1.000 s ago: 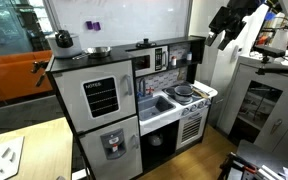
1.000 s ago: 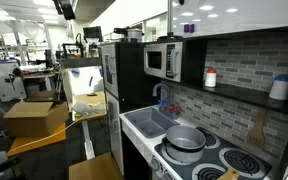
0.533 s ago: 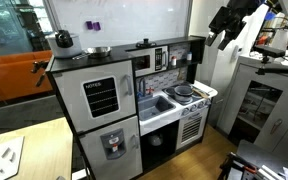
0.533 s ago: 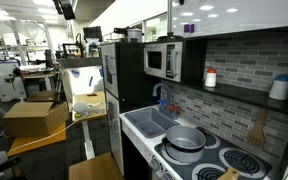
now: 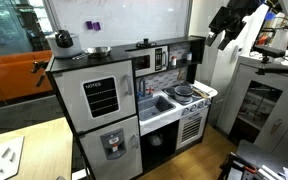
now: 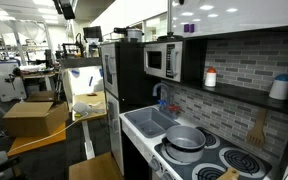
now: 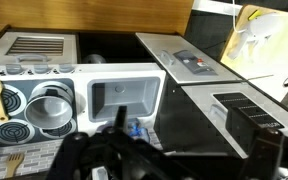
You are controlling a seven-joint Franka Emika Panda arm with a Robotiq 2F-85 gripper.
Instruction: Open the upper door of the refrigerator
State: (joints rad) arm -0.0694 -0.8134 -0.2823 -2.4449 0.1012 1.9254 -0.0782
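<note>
The upper door [image 5: 104,98] is shut, flush in the refrigerator [image 5: 64,110] above the shorter dispenser door [image 5: 114,143]. It is well apart from the gripper [image 5: 217,37], which hangs high at the kitchen's opposite end. Its jaws are open, though they are tiny there and a dark blur in the wrist view. On the refrigerator's top surface stand a light grey pot and a shallow metal bowl [image 5: 97,50], and a grey pot [image 6: 186,138] rests on the stovetop [image 6: 239,160] just beside the sink [image 6: 152,122].
</note>
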